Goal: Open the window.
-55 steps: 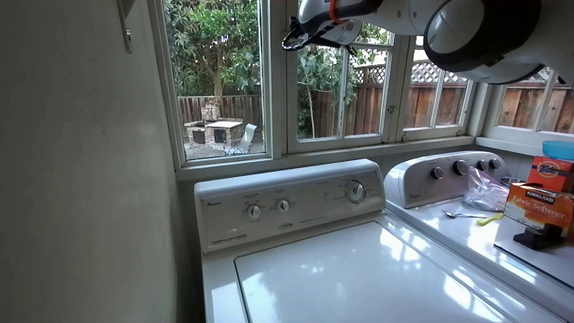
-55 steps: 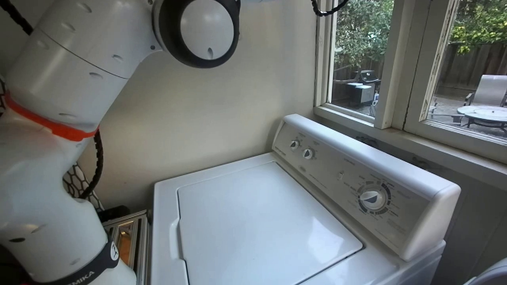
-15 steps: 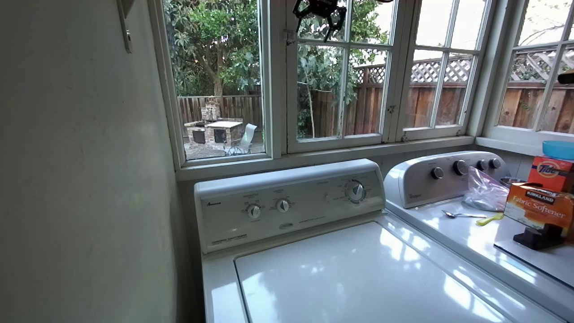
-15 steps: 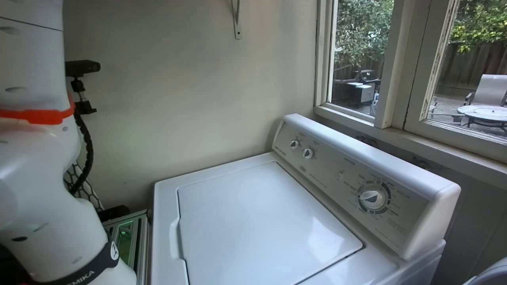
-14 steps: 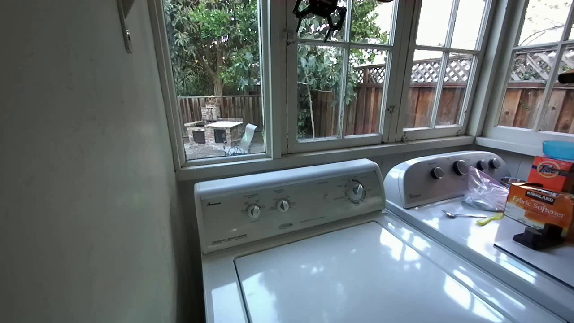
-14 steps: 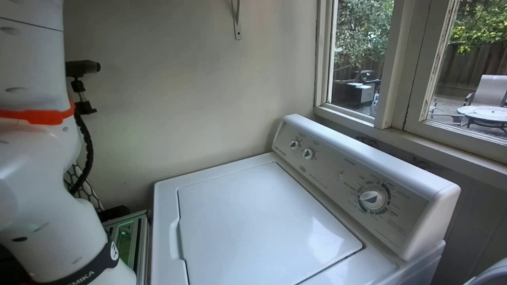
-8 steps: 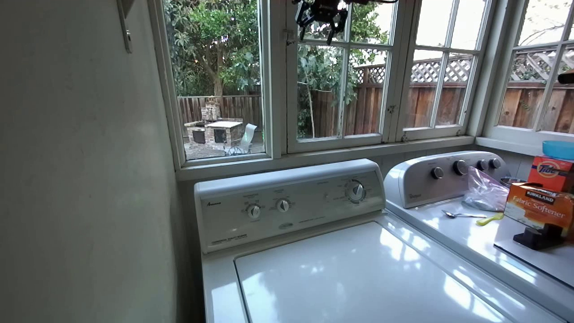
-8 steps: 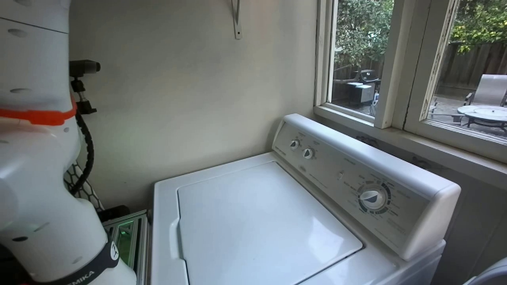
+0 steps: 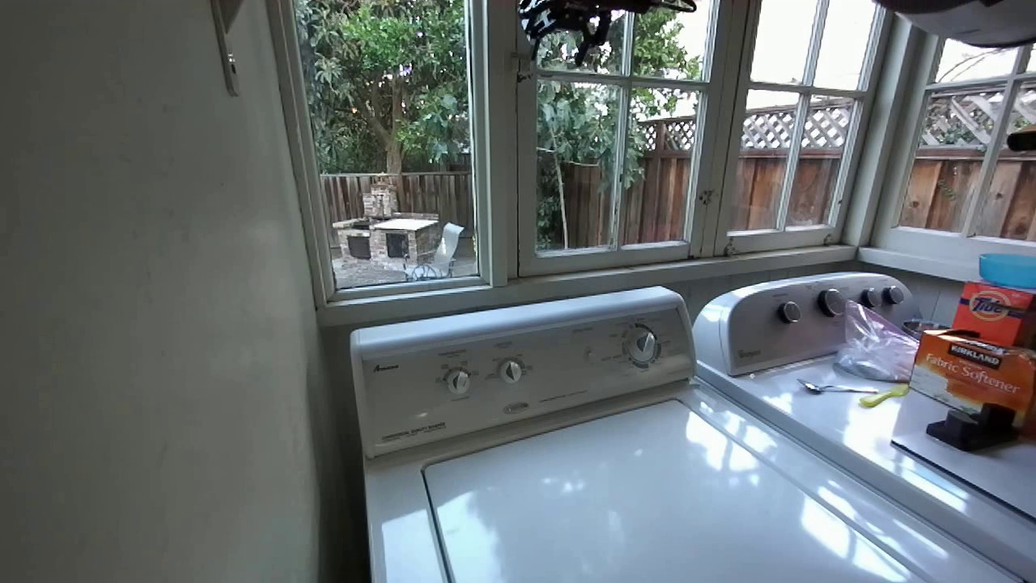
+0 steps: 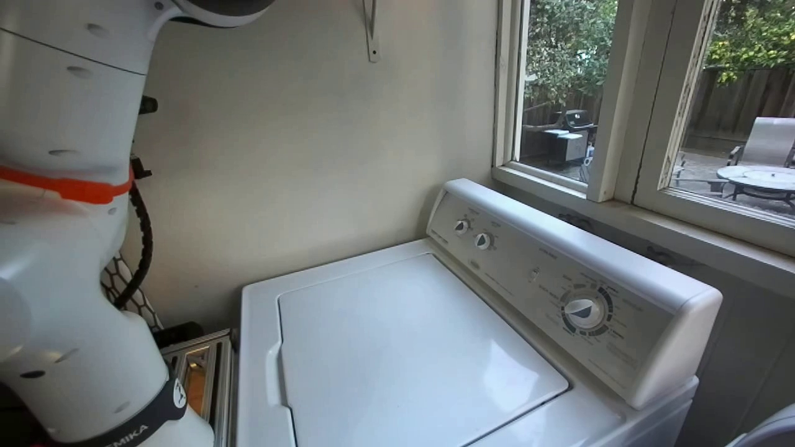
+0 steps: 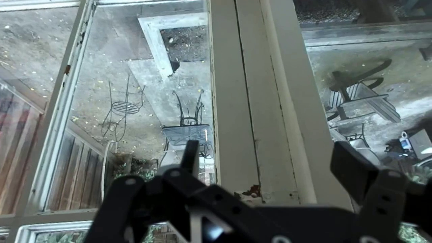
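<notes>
While the gripper (image 11: 265, 153) gapes, a bag (image 9: 874, 352) slumps — beside boxes (image 9: 967, 372).

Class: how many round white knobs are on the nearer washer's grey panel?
3: leftmost, a small round white knob; beside it, its twin; rightmost, a larger round white knob.

Daylight lies in patches on the white washer (image 9: 599, 478), just beside a pale wall (image 9: 154, 291).
</notes>
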